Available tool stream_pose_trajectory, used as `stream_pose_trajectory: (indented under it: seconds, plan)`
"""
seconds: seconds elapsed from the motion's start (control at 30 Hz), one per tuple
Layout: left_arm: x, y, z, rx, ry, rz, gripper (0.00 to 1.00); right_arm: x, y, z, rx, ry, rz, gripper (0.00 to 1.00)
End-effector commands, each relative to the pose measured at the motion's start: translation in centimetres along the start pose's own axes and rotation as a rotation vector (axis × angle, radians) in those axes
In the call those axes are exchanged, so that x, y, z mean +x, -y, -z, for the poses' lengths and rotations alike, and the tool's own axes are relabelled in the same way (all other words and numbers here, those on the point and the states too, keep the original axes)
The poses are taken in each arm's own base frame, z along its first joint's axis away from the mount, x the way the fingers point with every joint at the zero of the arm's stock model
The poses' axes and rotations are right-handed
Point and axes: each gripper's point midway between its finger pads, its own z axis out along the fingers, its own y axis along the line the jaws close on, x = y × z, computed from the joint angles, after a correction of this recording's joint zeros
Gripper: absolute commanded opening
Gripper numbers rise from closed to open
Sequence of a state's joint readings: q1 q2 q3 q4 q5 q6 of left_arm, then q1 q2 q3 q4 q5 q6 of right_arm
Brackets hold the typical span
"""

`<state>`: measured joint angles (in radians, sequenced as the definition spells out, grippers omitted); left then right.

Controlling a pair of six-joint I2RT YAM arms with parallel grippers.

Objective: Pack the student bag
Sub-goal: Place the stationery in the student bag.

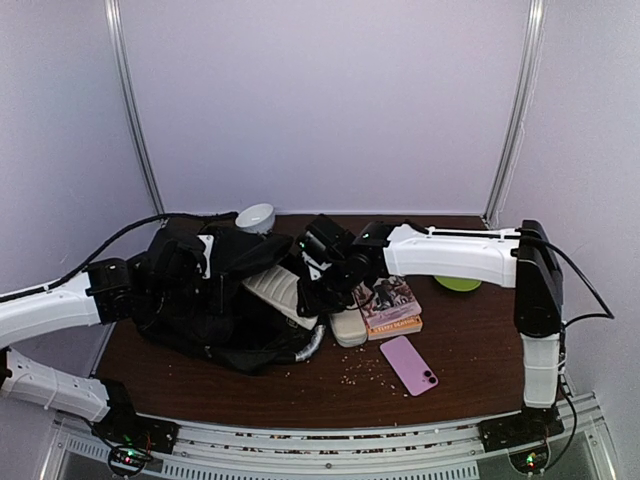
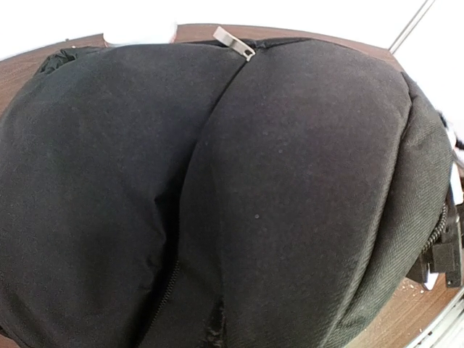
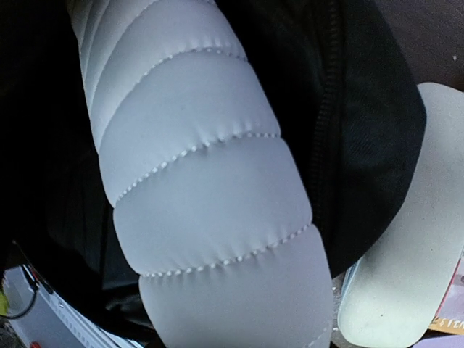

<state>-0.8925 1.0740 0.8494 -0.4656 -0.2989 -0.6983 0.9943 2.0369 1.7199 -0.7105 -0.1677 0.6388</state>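
Lying just left of the right gripper [image 1: 312, 288], the student bag [image 1: 215, 310] sags.

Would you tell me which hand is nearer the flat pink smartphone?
Right. The right hand is up-left of the pink smartphone; the left hand is at the left side of the black fabric backpack.

Two arms, same build. Left arm [image 1: 45, 310]: glossy white link shells, rounded, black joint block [image 1: 108, 280] at the far end. Right arm [image 1: 450, 255]: white shells again, tall black elbow housing [image 1: 537, 280], black wrist section [image 1: 345, 255] with a tiny green light. Small black bases [image 1: 135, 432] bolted on a ribbed silver rail [image 1: 330, 455], green LED [image 1: 528, 461] below each. Thin black cable [image 1: 120, 238] looping off the left, another off the right elbow.
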Motion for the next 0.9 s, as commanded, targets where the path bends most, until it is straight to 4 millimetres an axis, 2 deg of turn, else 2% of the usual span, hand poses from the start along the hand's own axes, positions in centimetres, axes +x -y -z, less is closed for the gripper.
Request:
stream_pose_trajectory:
  seconds: [0.0, 0.13, 0.27, 0.4, 0.57, 0.7, 0.87]
  plan:
    - [-3.8, 3.9, 0.7, 0.144, 0.128, 0.070, 0.00, -4.5, -1.8, 3.4, -0.075, 0.170, -0.070, 0.43]
    - [-3.5, 4.2, -0.3, 0.136, 0.112, 0.074, 0.00, -4.3, -2.0, 3.9, -0.138, 0.209, -0.117, 0.54]
    - [-3.5, 4.5, -0.9, 0.133, 0.098, 0.072, 0.00, -2.6, -0.9, 2.8, -0.140, 0.188, -0.149, 0.61]
    - [-3.3, 4.5, -1.3, 0.124, 0.089, 0.073, 0.00, -1.7, 0.0, 3.1, -0.177, 0.240, -0.185, 0.69]
    - [-2.5, 4.4, -2.3, 0.107, 0.060, 0.080, 0.00, -0.9, 1.1, 3.3, -0.221, 0.294, -0.245, 0.71]
    - [-2.2, 4.6, -2.9, 0.106, 0.042, 0.082, 0.00, -1.3, 0.9, 3.7, -0.285, 0.338, -0.285, 0.70]
    - [-2.3, 4.7, -3.0, 0.107, 0.041, 0.074, 0.00, -1.8, 0.9, 4.1, -0.305, 0.371, -0.304, 0.77]
